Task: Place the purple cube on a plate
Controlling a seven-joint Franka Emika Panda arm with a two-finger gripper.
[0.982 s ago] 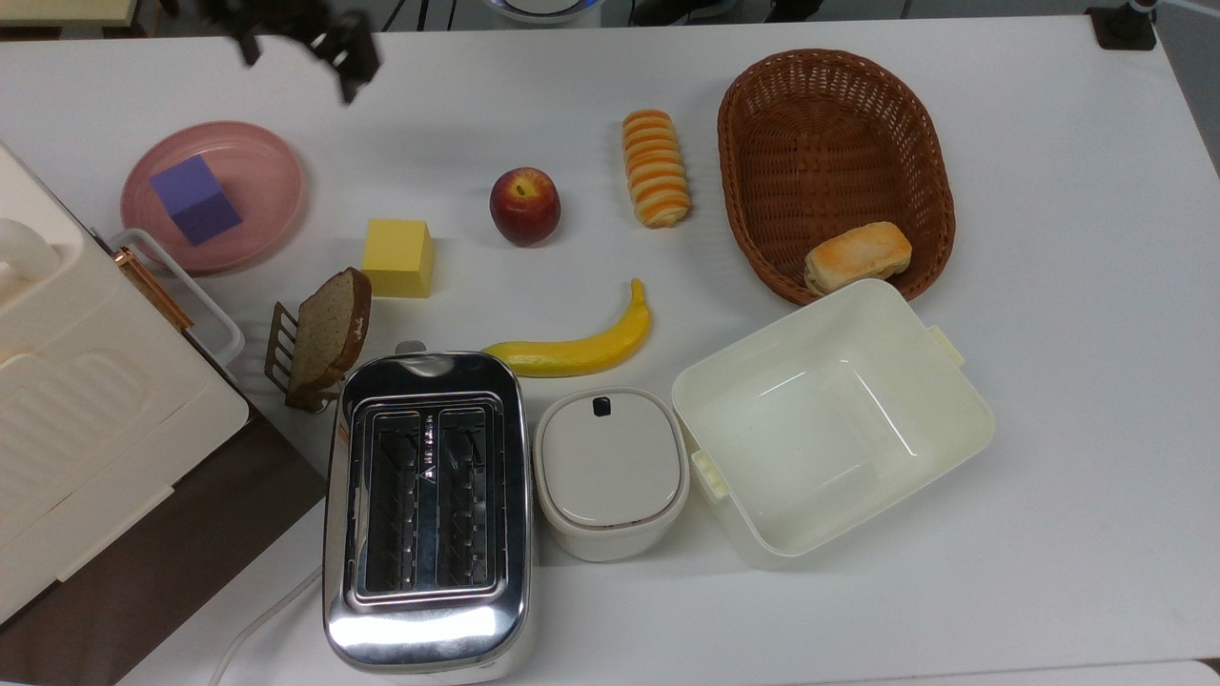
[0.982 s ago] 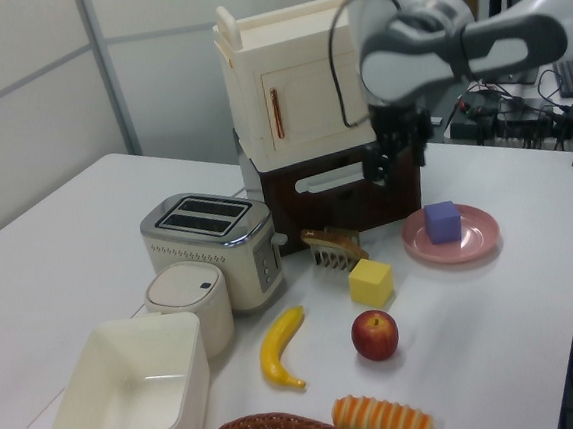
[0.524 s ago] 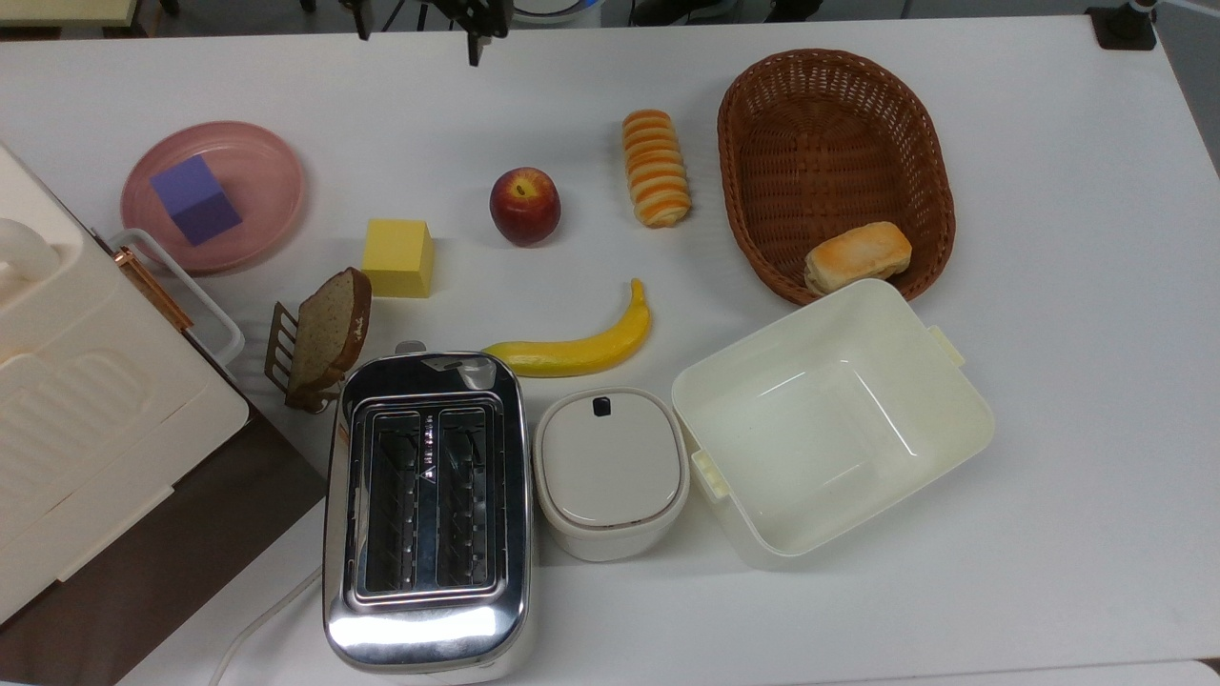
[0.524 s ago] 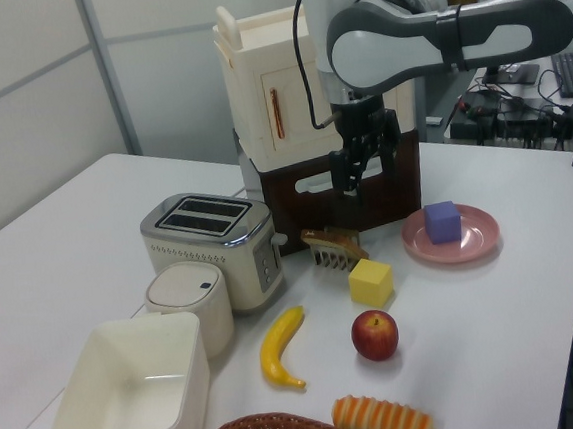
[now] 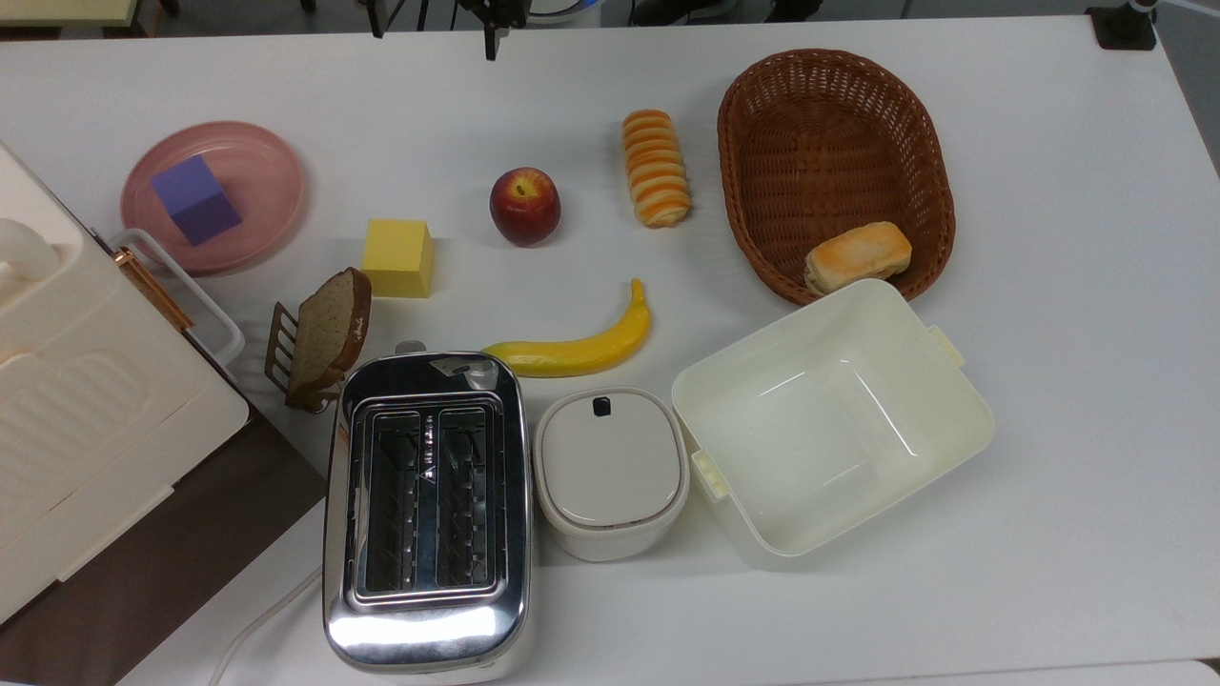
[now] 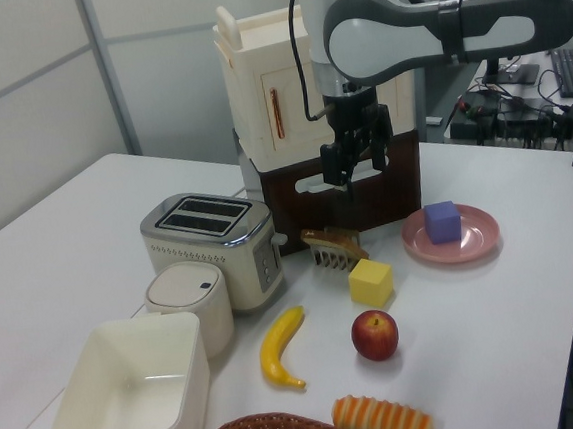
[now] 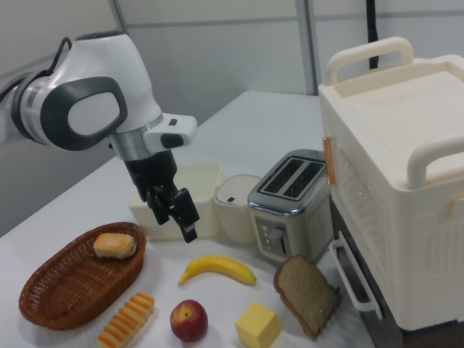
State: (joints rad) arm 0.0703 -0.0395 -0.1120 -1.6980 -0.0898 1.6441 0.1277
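Gripper (image 7: 174,220): fingers spread and holding nothing, hanging well above the table (image 5: 1067,171) at its far edge in the top view, and in the right view above the banana (image 7: 217,270). Reading the top view from its left to its right: the plate (image 5: 274,164) lies at the far left with the purple cube (image 5: 195,200) sitting flat inside its rim, towards the plate's left half and not overhanging. Next come the slice of bread (image 5: 329,329) in its rack and the yellow cube (image 5: 398,257), which stands near the plate but apart from it. Then follow the toaster (image 5: 429,495) at the near edge, the apple (image 5: 524,205), and at the right the basket (image 5: 829,86) with a bun (image 5: 858,255) in it. Judged from this layout, the placing itself looks complete, and what remains is to leave the scene tidy. To do that well, the arm should stay at its present height or higher, with its fingers kept apart, and any travel should run along the far edge of the table, not back over the plate. A low pass to the top view's left could clip the cube's upper corner and push it onto the rim. A descent where the gripper hangs would stay clear of the fruit.
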